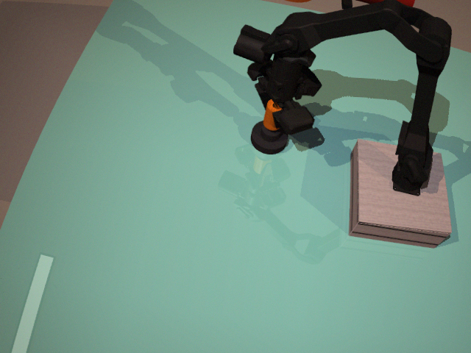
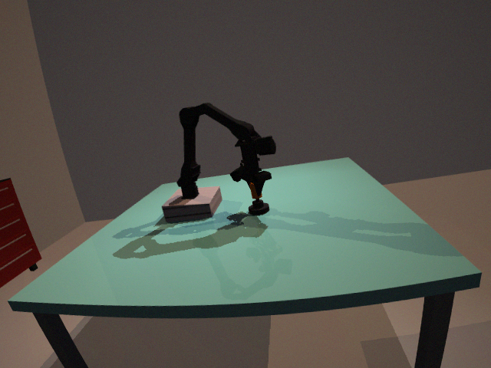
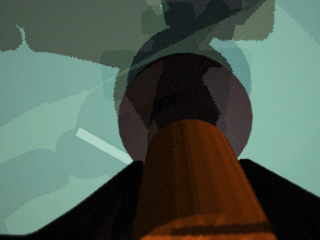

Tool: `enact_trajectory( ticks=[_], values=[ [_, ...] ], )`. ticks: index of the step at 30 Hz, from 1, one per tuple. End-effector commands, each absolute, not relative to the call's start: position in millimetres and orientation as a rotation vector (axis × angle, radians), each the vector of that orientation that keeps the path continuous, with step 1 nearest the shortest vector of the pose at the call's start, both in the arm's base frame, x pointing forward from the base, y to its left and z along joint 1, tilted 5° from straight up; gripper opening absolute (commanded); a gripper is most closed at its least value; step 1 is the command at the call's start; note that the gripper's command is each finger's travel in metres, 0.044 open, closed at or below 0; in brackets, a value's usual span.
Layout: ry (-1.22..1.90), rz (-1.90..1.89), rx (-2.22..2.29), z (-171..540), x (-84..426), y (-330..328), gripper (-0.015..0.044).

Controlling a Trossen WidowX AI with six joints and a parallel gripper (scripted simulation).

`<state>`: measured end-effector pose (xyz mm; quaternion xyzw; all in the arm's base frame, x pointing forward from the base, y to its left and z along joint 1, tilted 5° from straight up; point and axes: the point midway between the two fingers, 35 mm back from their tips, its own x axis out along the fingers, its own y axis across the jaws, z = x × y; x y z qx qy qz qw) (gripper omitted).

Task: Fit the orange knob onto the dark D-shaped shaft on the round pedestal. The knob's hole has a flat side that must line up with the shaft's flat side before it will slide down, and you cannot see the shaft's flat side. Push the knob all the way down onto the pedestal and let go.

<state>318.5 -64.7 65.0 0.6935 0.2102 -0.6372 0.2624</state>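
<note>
The orange knob [image 1: 271,118] [image 2: 252,191] [image 3: 192,185] is held over the middle of the dark round pedestal [image 1: 268,146] [image 2: 258,209] [image 3: 238,112]. My gripper [image 1: 274,114] [image 2: 256,190] [image 3: 190,169] is shut on the knob, with a finger on each side in the wrist view. In the exterior view the knob leans slightly, and its lower end stands a little above the pedestal's raised middle. A short dark piece shows between them there. The rest of the shaft, its flat side and the knob's hole are hidden.
The arm's base stands on a pale wooden block [image 1: 399,212] [image 2: 188,210] beside the pedestal. A light strip [image 1: 34,300] [image 3: 102,145] lies on the teal table [image 1: 151,246] [image 2: 317,273]. A red drawer cabinet [image 2: 15,238] stands beyond the table.
</note>
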Motion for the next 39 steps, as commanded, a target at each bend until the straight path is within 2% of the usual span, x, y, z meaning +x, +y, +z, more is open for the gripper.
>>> enact_trajectory(
  ticks=[1,16,23,39],
  values=[
    [0.567,-1.73,1.876,64,315,-64,0.0],
    [0.56,-1.735,1.882,69,312,-64,0.0],
    [0.398,-1.85,2.017,69,313,-64,0.0],
    [0.398,-1.85,2.017,65,322,-65,0.0]
  ],
)
